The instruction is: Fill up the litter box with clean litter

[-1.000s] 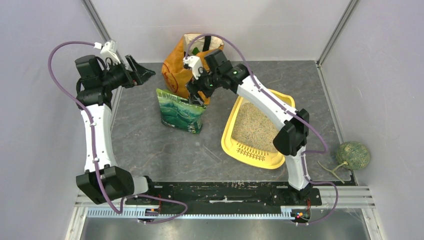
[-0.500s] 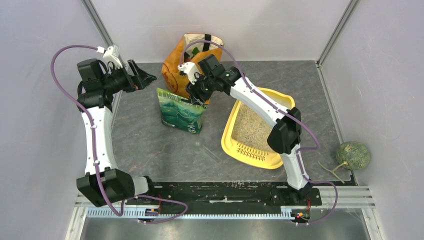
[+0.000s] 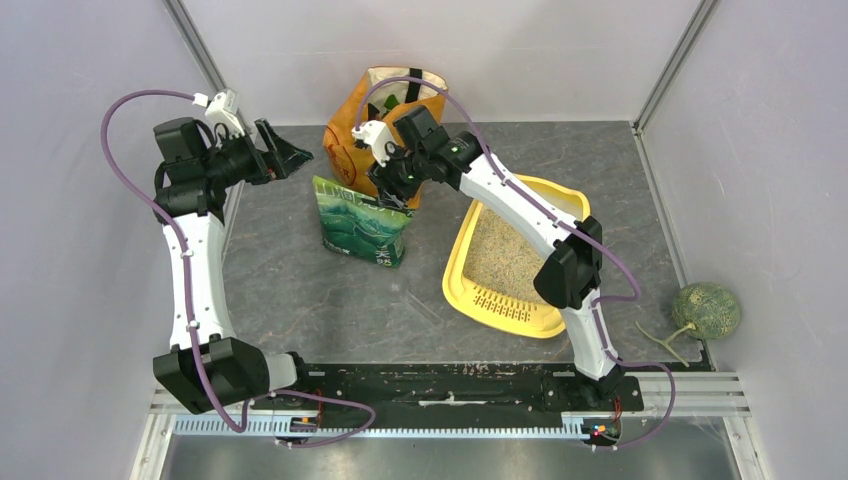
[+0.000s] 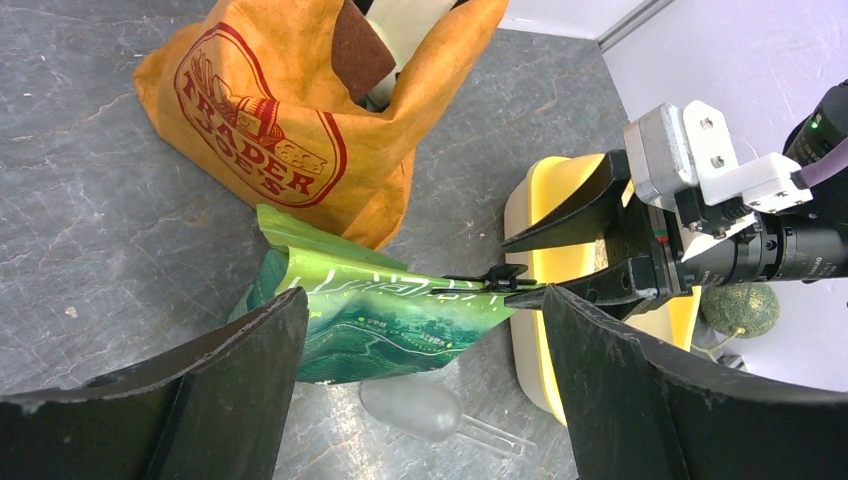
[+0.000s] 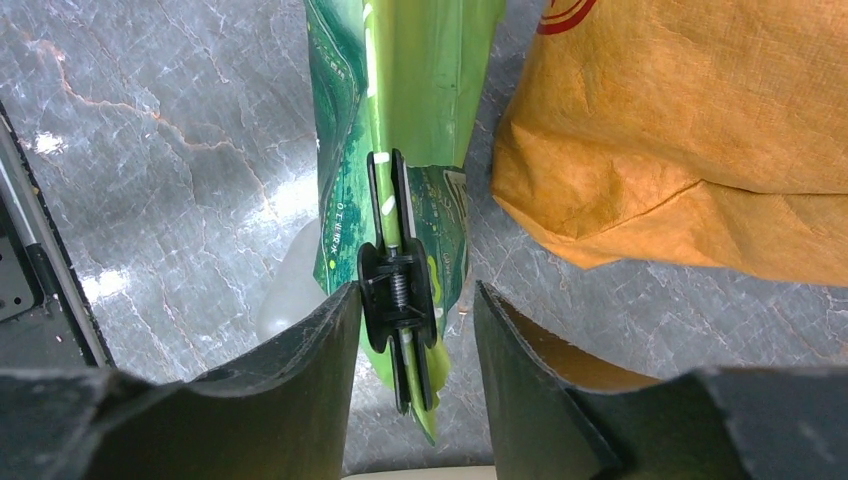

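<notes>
Green printed plastic bag of clean litter (image 5: pixel 400 90): black spring clip (image 5: pixel 398 270) sits inside open right end effector (image 5: pixel 413 292); should pinch levers squarely.

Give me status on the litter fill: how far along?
Looks done: beige-tan litter granules already lie in the shallow yellow plastic tray. In hand: the right gripper, fingers open, straddles the black clip that pinches the green printed plastic bag shut. The left gripper hangs open, holding nothing. Left: unclear whether another pour follows; otherwise probably just retract.
</notes>
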Robot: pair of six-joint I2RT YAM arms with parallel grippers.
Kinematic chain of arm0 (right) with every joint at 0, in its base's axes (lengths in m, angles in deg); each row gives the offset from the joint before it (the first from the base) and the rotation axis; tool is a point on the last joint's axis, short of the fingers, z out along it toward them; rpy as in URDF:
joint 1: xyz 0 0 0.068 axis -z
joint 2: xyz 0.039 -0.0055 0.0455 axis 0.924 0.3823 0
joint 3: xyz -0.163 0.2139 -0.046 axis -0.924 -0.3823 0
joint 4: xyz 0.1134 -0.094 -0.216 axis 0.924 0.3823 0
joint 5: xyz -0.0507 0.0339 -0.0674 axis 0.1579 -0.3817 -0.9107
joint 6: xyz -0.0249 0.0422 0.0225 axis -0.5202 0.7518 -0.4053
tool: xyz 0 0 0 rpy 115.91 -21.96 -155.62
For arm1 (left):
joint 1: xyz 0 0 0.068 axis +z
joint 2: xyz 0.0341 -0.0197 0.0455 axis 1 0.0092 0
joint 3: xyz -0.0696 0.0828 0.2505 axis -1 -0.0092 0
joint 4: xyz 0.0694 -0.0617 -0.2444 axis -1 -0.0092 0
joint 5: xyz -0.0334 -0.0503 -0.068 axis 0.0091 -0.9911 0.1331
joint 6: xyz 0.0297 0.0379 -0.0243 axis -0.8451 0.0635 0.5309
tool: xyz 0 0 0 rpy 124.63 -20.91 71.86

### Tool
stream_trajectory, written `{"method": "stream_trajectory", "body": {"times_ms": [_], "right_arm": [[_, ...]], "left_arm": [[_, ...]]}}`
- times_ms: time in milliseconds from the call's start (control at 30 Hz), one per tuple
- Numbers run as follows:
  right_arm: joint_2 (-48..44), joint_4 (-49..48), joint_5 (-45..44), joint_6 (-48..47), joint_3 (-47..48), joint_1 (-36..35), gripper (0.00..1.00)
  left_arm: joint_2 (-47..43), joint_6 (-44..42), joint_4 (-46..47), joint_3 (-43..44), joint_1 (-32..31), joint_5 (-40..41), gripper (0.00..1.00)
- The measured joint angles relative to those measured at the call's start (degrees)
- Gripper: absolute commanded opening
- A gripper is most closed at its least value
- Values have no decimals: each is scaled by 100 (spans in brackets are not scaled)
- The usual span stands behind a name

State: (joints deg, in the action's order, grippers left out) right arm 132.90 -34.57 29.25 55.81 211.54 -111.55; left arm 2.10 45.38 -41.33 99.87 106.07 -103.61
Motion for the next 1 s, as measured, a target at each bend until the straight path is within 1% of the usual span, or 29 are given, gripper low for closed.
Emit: {"method": "stream_trajectory", "body": {"times_ms": [133,200,300,367,400,467,633,833,1000], "right_arm": [[0,0,0,-11,0,-11,39],[0,7,4,-17,4,-11,32],[0,24,22,-52,59,-11,23],[0,26,37,-83,98,-11,15],[0,24,44,-90,120,-11,8],[0,24,52,-105,144,-11,0],[0,24,127,-103,229,-26,0],[-4,20,157,-105,402,-55,0],[-72,17,155,-203,415,-66,0]], "left_arm": [[0,0,0,2,11,2,93],[0,0,-4,13,22,4,93],[0,2,-7,50,35,33,93],[0,2,-7,83,44,42,94],[0,2,-4,98,50,44,94],[0,4,-2,120,61,44,94],[28,33,0,192,120,46,94],[367,420,9,664,361,35,94],[568,590,11,909,409,46,94]]}}
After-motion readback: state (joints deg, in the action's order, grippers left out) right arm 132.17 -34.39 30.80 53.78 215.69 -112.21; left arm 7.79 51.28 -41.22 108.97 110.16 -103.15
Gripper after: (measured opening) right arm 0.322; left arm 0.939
